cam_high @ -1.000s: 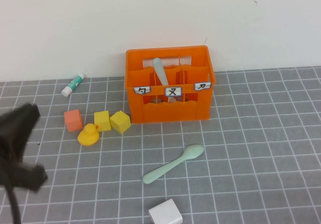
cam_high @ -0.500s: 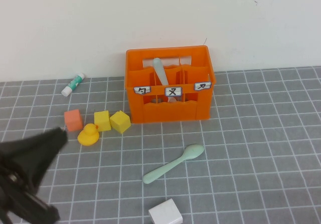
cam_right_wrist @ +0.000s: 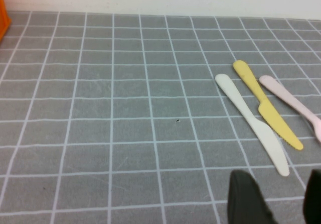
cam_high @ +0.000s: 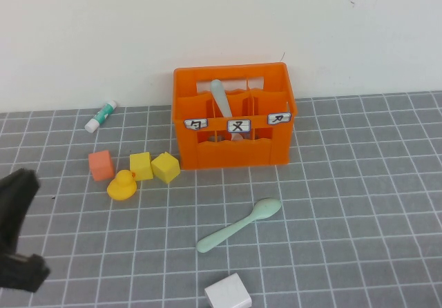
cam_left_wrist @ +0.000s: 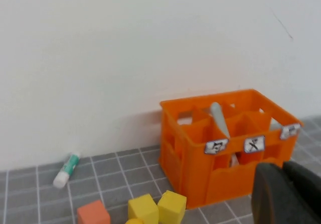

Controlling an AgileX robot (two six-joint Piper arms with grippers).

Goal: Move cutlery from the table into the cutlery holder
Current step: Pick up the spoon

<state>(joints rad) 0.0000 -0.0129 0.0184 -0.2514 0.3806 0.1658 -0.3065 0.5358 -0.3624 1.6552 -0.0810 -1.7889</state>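
Observation:
The orange cutlery holder [cam_high: 235, 152] stands at the back of the grey grid table [cam_high: 359, 204]. A mint-green handle [cam_high: 220, 98] sticks up from its middle compartment; it also shows in the left wrist view [cam_left_wrist: 219, 120]. The mint-green spoon [cam_high: 238, 226] lies flat on the table in front of the holder. My left gripper [cam_high: 17, 242] is at the near left edge, well left of the spoon. In the left wrist view its fingers [cam_left_wrist: 273, 196] are together and empty, facing the holder [cam_left_wrist: 225, 179]. My right gripper [cam_right_wrist: 278, 204] is open and empty above bare table, out of the high view.
An orange cube [cam_high: 101, 164], two yellow cubes [cam_high: 141, 165] [cam_high: 166, 167] and a yellow duck [cam_high: 122, 185] sit left of the holder. A white-and-green tube [cam_high: 101, 115] lies by the wall. A white block [cam_high: 228, 293] is at the front. White [cam_right_wrist: 253, 128], yellow [cam_right_wrist: 266, 111] and pink [cam_right_wrist: 293, 103] knives lie near my right gripper.
My left gripper shifted only a little, staying at the near left edge. The spoon and the holder have not moved.

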